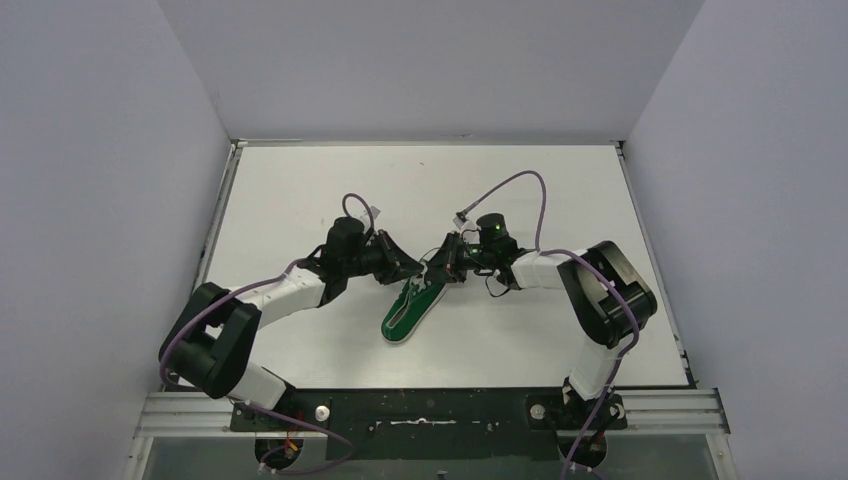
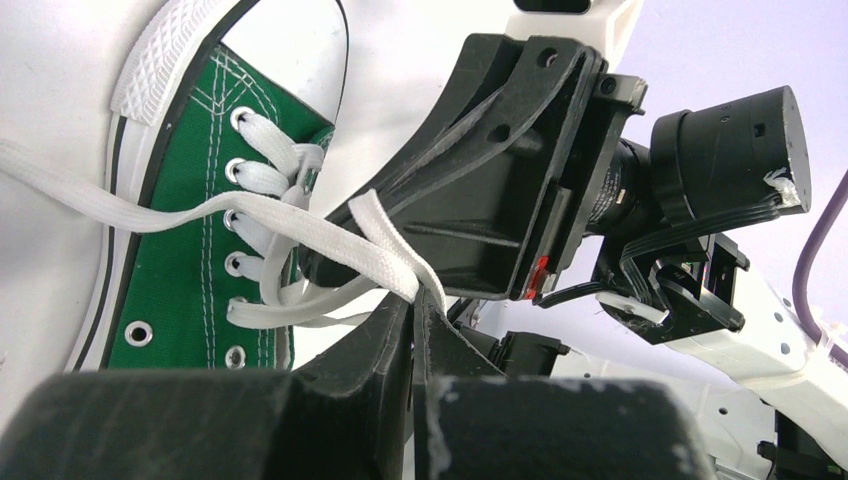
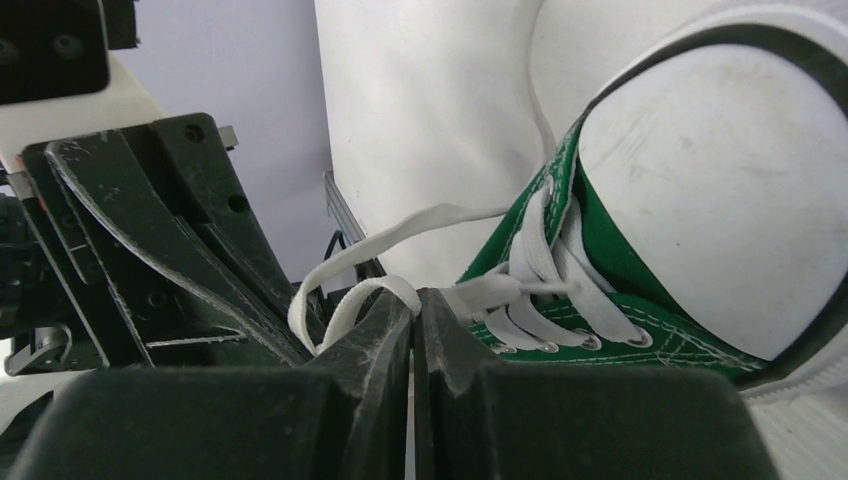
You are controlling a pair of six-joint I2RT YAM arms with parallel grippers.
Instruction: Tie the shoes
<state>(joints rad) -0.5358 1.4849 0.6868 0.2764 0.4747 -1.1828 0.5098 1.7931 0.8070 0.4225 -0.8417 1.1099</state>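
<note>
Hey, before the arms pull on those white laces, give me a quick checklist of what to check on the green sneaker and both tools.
1. Left tool shut on a lace: ok.
2. Right tool shut on a lace loop: ok.
3. Clearance between the two tools: cannot tell, they sit very close together.
4. Sneaker sole down on the table: ok.
5. Bow finished: not ok, strands lie loose over the eyelets, no bow seen.
</note>
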